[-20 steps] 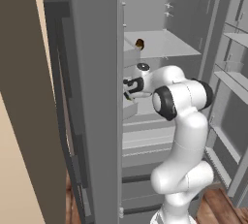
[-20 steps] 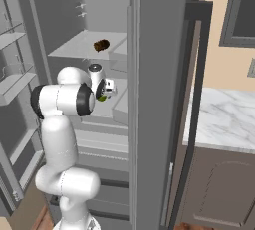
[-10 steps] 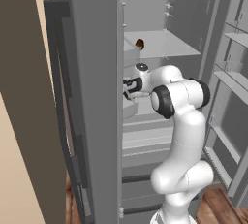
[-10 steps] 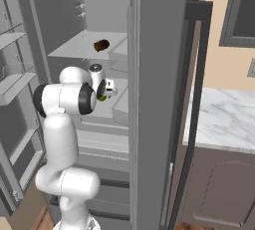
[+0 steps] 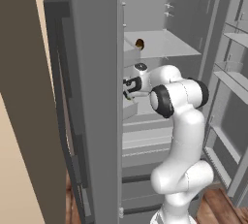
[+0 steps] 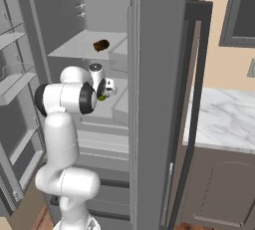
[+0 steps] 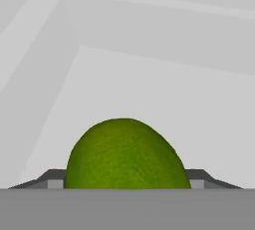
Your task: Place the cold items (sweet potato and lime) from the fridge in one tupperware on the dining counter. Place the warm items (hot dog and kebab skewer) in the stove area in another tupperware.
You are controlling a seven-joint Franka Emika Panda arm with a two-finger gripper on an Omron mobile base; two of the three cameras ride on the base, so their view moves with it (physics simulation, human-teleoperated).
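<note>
Claw [image 7: 127,181] reaches deep into the fridge [image 6: 159,74], fingers bracketing the lime [image 7: 127,154] to lift it, though a firm clamp I cannot tell.

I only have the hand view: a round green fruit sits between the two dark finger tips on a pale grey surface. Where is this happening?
Observer: Inside the tall grey steel fridge, which stands open. The white arm's gripper reaches in at a middle shelf, right at the round bright green lime.
Operator: Is the other cold item in there too?
Observer: Yes. The small dark brown oblong sweet potato lies on the shelf above, apart from the gripper.
Operator: Is there a counter close by?
Observer: A white marble counter with grey veins lies just right of the fridge in the right base view.
</note>
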